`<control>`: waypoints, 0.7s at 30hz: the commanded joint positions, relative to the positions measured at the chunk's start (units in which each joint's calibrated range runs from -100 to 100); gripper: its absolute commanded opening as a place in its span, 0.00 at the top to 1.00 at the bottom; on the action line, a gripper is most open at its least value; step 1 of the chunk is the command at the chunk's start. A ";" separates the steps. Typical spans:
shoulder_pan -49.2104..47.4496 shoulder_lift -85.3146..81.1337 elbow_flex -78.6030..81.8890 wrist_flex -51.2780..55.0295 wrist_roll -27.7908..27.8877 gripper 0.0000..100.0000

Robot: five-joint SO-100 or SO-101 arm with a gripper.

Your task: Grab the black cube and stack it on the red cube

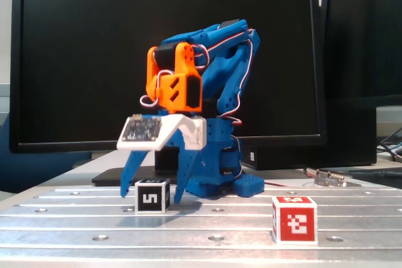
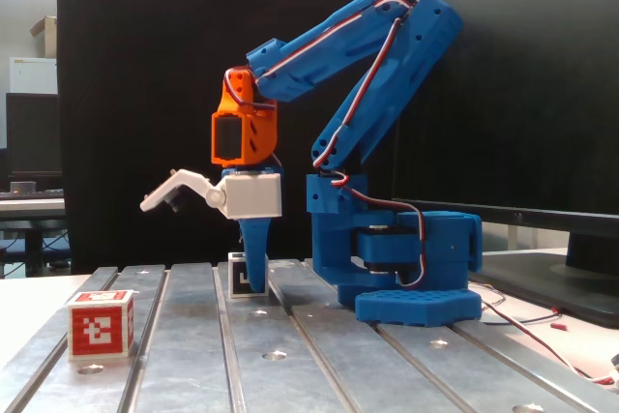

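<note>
The blue arm (image 1: 220, 92) bends forward and down over the metal table (image 1: 201, 230), and its gripper (image 1: 152, 192) stands with the two blue fingers wide apart, one on each side of the black cube (image 1: 152, 196). The fingertips are low, near the table, but do not press the cube in a fixed view (some gap shows on both sides). The red cube (image 1: 294, 219) sits well apart, closer to the camera. In the other fixed view one finger (image 2: 254, 253) covers part of the black cube (image 2: 242, 278), and the red cube (image 2: 100, 324) is at the left.
</note>
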 commanded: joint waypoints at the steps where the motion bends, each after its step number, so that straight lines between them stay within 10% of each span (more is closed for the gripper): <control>1: 0.03 -0.03 0.22 -1.43 0.31 0.68; 21: 2.02 -0.03 -1.41 -1.35 2.47 0.68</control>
